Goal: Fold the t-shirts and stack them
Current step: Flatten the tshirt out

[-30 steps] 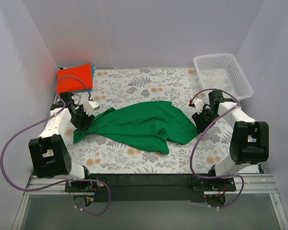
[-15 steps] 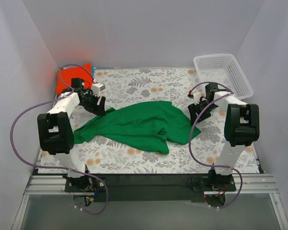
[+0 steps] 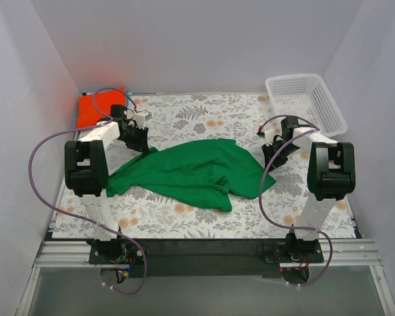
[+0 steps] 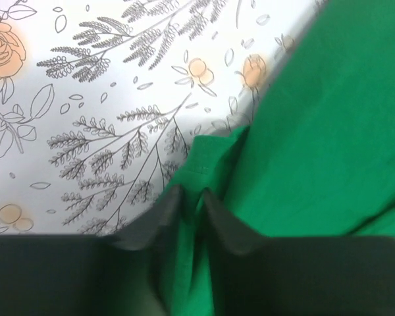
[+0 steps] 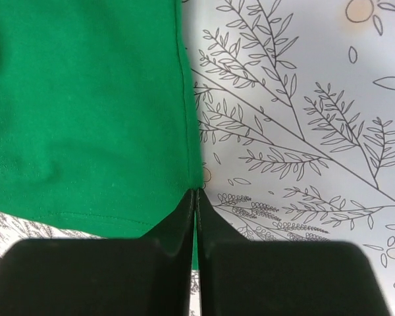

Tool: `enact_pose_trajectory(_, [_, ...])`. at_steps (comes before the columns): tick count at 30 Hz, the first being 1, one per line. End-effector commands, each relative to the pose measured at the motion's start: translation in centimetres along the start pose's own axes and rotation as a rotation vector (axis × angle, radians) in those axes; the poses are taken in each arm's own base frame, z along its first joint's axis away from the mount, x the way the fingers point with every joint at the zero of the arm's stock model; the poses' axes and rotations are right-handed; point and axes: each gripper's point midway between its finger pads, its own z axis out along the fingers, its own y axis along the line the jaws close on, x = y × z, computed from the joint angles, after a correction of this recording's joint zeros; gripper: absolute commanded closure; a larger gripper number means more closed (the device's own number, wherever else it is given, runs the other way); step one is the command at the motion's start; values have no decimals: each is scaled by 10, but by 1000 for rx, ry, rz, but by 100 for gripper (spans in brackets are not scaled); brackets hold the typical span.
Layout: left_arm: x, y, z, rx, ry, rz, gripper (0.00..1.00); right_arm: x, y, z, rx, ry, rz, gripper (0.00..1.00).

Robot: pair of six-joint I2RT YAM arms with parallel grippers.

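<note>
The green t-shirt (image 3: 197,171) lies crumpled and spread across the middle of the flowered table. My left gripper (image 3: 145,146) is at its back-left corner, shut on a pinched fold of green cloth (image 4: 214,155) that runs between the fingers (image 4: 193,201). At the shirt's right end my right gripper (image 3: 268,155) has its jaws pressed together on the hemmed corner (image 5: 184,164), a thin green strip showing between them (image 5: 195,196). An orange-red t-shirt (image 3: 95,108) lies folded in the back-left corner, partly behind the left arm.
A white mesh basket (image 3: 306,102) stands at the back right. White walls enclose the table on three sides. Purple cables loop from both arms. The arm bases sit at the near edge.
Both grippers were open and have shut on the green t-shirt. The left arm swung from the shirt's near-left end back to its back-left corner; the right gripper shifted slightly back.
</note>
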Motion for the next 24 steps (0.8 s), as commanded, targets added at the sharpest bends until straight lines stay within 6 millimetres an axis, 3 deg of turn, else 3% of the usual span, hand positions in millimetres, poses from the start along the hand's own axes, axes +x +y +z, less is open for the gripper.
enact_pose_trajectory(1, [-27, 2, -9, -44, -56, 37, 89, 31, 6, 13, -36, 107, 10, 99])
enact_pose_trajectory(3, [-34, 5, -21, -67, -87, 42, 100, 32, 4, 9, -20, 111, -9, 99])
enact_pose_trajectory(7, [-37, 27, -56, -153, -150, 8, 100, 29, -3, -7, 41, 89, -48, 99])
enact_pose_trajectory(8, [-33, 40, -66, -196, -156, -12, 100, 29, -5, -10, 56, 90, -55, 99])
enact_pose_trajectory(10, [-24, 48, -80, -239, -161, -25, 100, 32, -7, -15, 78, 89, -77, 99])
enact_pose_trajectory(17, [26, 81, -114, -409, -154, -106, 100, 47, -12, -19, 112, 127, -130, 99])
enact_pose_trajectory(24, [96, 105, -121, -497, -63, -205, 100, 62, -33, -27, 155, 155, -109, 99])
